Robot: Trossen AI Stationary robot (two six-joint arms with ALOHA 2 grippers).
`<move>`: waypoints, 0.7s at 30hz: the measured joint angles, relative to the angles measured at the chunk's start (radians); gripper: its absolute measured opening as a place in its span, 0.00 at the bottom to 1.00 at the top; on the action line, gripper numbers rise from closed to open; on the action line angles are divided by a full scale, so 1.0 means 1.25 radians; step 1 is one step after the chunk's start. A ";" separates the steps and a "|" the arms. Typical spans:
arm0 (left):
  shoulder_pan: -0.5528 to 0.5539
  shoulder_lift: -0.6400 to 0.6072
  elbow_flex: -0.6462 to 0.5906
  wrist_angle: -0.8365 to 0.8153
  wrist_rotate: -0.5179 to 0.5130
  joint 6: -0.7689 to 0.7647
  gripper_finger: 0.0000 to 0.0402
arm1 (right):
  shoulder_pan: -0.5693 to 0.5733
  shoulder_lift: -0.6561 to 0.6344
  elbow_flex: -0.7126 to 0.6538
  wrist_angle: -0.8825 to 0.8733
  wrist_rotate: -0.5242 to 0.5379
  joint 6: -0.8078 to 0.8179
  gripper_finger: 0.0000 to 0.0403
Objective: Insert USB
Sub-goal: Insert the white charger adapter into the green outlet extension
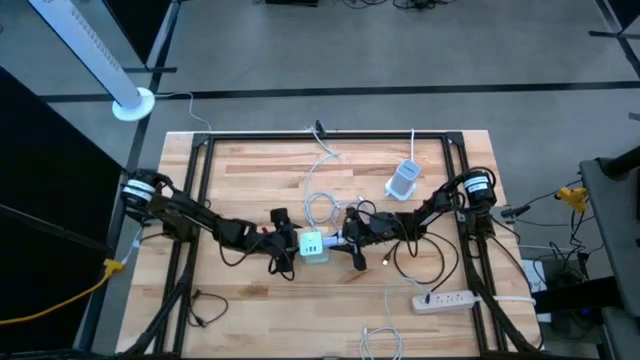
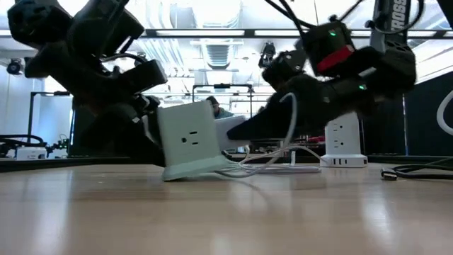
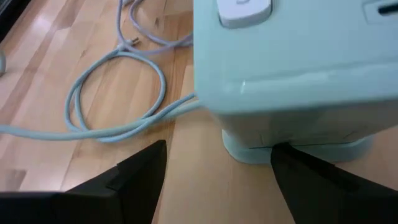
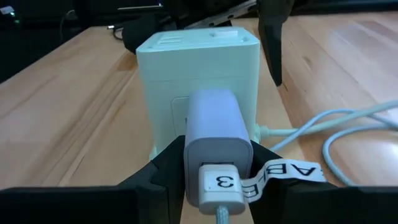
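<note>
Beside the power cube point(image 1: 313, 245), a coiled white cable point(image 1: 321, 207) lies.

My left arm reaches from the table's left edge in toward the middle, stretched low over the wood, and my left gripper point(image 1: 293, 243) has its two fingers point(image 3: 140, 171) spread wide apart, one at the near face of the power cube point(image 1: 313, 245) and the other out past its edge. My right arm comes in from the right edge, bent at the elbow and also low, and my right gripper point(image 1: 347, 237) is clamped on the white charger plug point(image 4: 216, 146) from both sides, facing my left gripper.
</note>
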 joint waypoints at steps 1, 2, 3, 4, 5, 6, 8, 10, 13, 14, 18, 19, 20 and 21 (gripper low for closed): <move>-0.003 -0.009 0.000 -0.019 -0.004 -0.001 0.68 | 0.000 0.000 0.016 -0.020 0.007 -0.015 0.29; -0.005 -0.022 0.000 -0.047 -0.002 -0.001 0.68 | 0.000 0.003 0.033 -0.041 0.010 -0.033 0.29; -0.005 -0.036 0.000 -0.076 -0.001 -0.002 0.68 | 0.001 0.005 0.049 -0.051 0.015 -0.049 0.29; -0.005 -0.049 0.000 -0.100 0.002 -0.007 0.68 | 0.000 0.006 0.062 -0.060 0.016 -0.063 0.29; -0.005 -0.064 0.000 -0.122 0.003 -0.017 0.68 | 0.000 0.007 0.074 -0.070 0.017 -0.074 0.29; -0.005 -0.082 0.000 -0.146 0.003 -0.034 0.68 | 0.000 0.007 0.088 -0.072 0.018 -0.082 0.32; -0.006 -0.124 0.005 -0.157 0.003 -0.071 0.68 | 0.000 0.005 0.110 -0.065 0.015 -0.084 0.39; -0.014 -0.167 0.005 -0.197 0.009 -0.098 0.68 | 0.000 0.004 0.132 -0.068 -0.012 -0.086 0.45; -0.023 -0.220 0.005 -0.269 0.020 -0.114 0.68 | -0.001 0.014 0.152 -0.115 -0.052 -0.097 0.52; -0.024 -0.235 0.005 -0.278 0.019 -0.120 0.68 | -0.001 0.015 0.153 -0.134 -0.053 -0.102 0.53; -0.024 -0.275 0.006 -0.287 0.000 -0.158 0.68 | -0.002 0.019 0.153 -0.177 -0.064 -0.105 0.57; -0.024 -0.276 0.005 -0.289 0.000 -0.163 0.68 | -0.002 0.019 0.153 -0.180 -0.063 -0.104 0.57; -0.024 -0.277 0.003 -0.293 0.001 -0.165 0.68 | -0.002 0.018 0.153 -0.187 -0.064 -0.105 0.58; -0.024 -0.276 0.002 -0.294 0.002 -0.166 0.68 | -0.002 0.018 0.154 -0.196 -0.064 -0.108 0.58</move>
